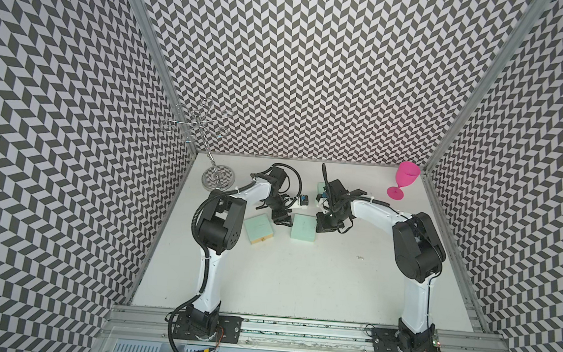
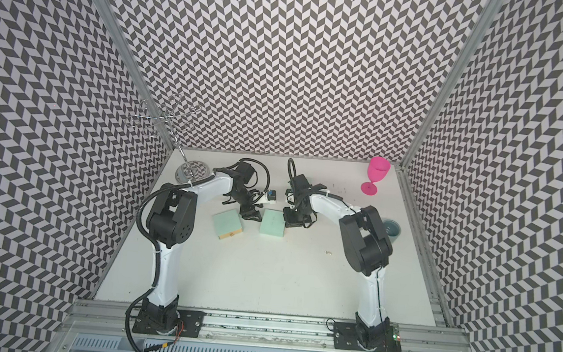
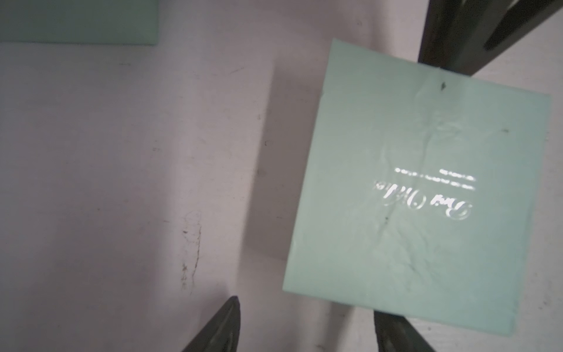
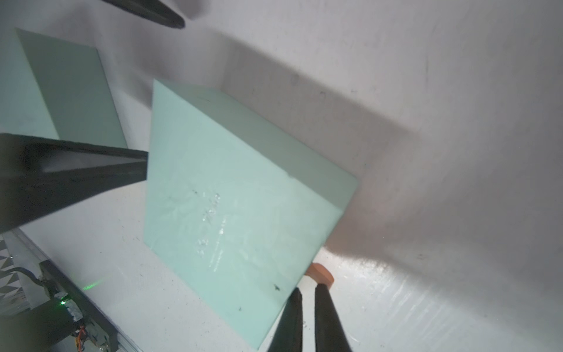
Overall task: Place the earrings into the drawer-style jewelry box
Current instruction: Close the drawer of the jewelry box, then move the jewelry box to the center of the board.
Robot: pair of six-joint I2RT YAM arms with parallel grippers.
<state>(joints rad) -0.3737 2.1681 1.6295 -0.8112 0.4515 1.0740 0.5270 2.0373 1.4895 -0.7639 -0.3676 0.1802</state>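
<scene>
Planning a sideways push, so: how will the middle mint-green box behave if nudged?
The middle mint-green box lies flat on a broad face, so it probably slides rather than tips. Its creased top suggests thin card: likely light and easily dented.

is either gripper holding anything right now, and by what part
The right gripper seems to hold nothing beside the mint box; the left gripper, open, holds nothing, one finger against the box.
</scene>
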